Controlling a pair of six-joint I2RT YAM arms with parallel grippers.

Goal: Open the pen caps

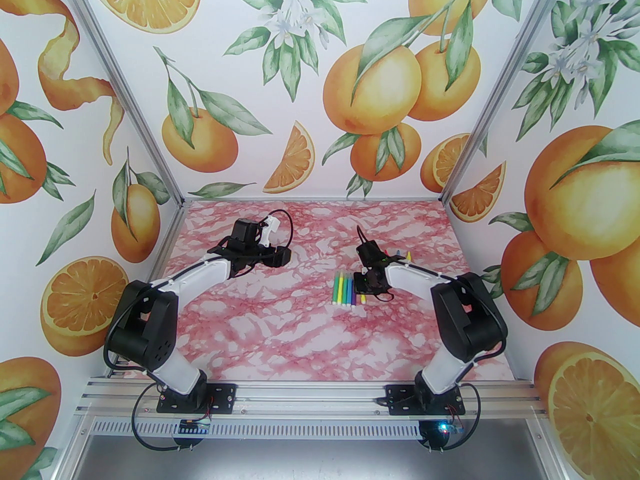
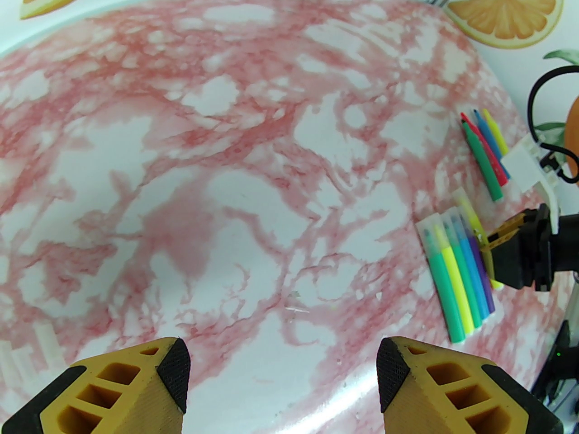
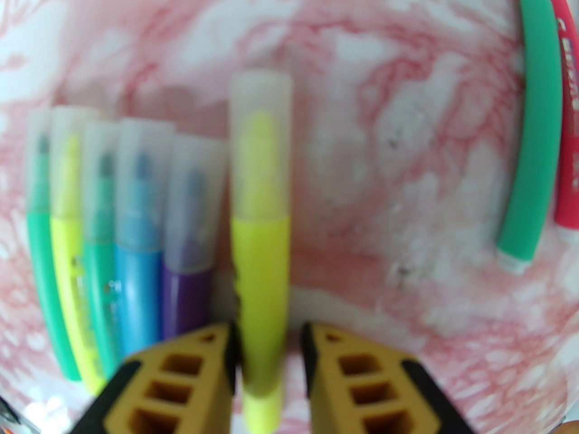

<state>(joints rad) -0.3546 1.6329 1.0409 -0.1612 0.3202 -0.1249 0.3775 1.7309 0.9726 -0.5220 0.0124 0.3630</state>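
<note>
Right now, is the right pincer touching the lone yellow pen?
Cannot tell. In the right wrist view the yellow pen lies between the right pincer's fingers; one looks against it, table shows beside the other, but it is blurred.

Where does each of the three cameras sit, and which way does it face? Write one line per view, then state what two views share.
Top external: above and behind the bases, looking down and forward over the table; left arm and right arm show.
Left wrist: on the left arm, looking across the table, row of markers on the picture's right; its open left tool shows.
Right wrist: looking down at close range; right tool flanks a yellow marker.
Shared: both wrist views hold the row of markers.
</note>
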